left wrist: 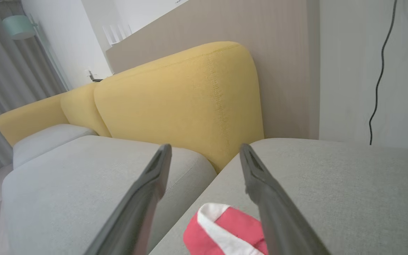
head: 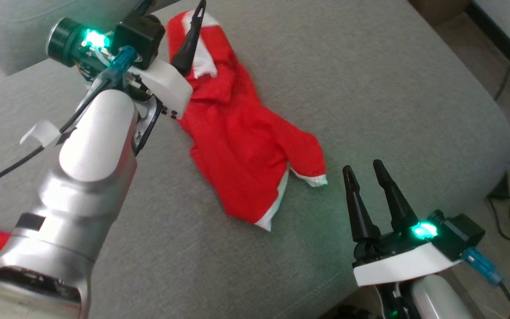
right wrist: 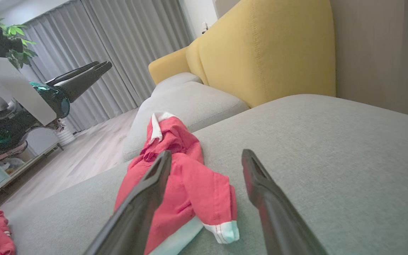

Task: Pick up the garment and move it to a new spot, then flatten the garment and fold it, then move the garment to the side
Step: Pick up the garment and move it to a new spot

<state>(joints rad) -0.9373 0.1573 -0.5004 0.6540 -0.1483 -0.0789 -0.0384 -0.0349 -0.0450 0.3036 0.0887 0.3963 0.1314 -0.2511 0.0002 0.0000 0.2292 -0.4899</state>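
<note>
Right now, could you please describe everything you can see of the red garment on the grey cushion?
The red garment looks like a soft cloth top with white trim: a white cuff on one sleeve, a white hem edge and a white band at its far end. It lies crumpled, partly folded over itself, stretched lengthwise on the grey sofa cushion. Only the cushion touches it; the open left tool hangs above its far end and the open right tool sits beside the cuff, apart.

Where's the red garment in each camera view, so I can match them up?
Head view: red garment lies diagonally from top centre to the middle.
Left wrist view: bottom edge, between the fingers.
Right wrist view: lower left of centre, reaching the bottom edge.
Shared landmark: the grey sofa cushion under it.
</note>
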